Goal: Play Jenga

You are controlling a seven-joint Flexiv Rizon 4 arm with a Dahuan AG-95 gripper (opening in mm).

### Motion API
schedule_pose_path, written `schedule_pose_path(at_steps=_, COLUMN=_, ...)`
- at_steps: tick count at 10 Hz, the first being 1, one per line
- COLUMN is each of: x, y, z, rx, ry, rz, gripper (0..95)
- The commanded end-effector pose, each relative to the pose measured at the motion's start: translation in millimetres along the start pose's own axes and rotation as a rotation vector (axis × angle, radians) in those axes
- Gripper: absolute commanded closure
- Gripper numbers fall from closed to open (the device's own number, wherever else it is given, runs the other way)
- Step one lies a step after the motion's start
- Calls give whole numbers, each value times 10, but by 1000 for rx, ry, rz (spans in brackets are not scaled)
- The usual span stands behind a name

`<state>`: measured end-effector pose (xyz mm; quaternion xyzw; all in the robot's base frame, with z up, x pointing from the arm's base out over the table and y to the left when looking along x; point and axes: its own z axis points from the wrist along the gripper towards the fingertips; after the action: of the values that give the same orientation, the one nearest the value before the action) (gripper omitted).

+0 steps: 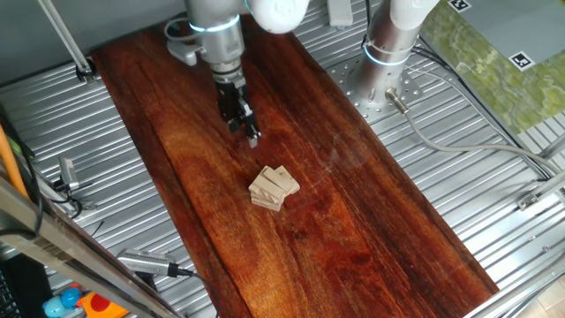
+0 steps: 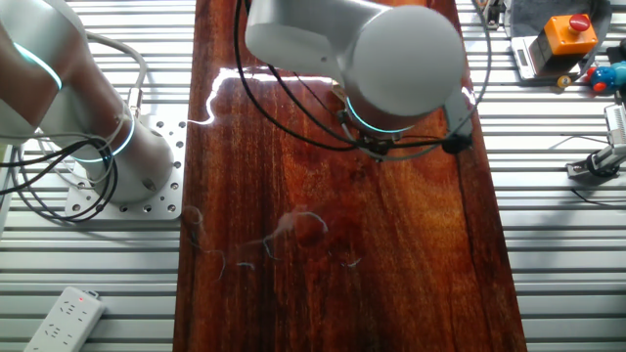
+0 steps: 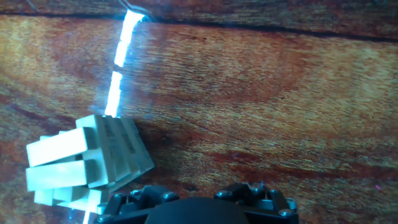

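1. The Jenga stack [image 1: 274, 188] sits on the board [image 1: 371, 230], near its middle; the board lies on the worktop [image 1: 494, 194] and runs lengthwise across it.
2. The tool [image 1: 251, 135] hangs above the board, behind the stack and apart from it in one fixed view; in the hand view the stack [image 3: 87, 165] lies at upper left of the tool's body [image 3: 199, 205].
3. In the other fixed view the arm [image 2: 391, 59] covers the stack; a second arm's base [image 2: 117, 166] stands left of the board [image 2: 421, 274].
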<state>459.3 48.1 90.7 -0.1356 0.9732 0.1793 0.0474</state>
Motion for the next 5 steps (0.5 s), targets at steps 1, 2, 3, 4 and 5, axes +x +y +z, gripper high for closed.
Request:
schedule_pose_path(at_steps=1, x=-21, y=79, z=83, rx=-2, ry=16, rz=10, gripper=190)
schedule_pose_path(at_steps=2, x=-11, y=122, z=120, rx=-2, ry=20, rz=8, gripper=190)
schedule_pose_path(at_steps=3, x=-3, y=125, z=122, rx=-4, ry=19, rz=5, gripper=190)
schedule_pose_path(at_steps=4, x=11, y=126, z=123, rx=-9, ry=16, rz=6, gripper=190)
schedule_pose_path(at_steps=5, x=24, y=127, z=126, rx=-21, ry=11, rz=13, gripper=190)
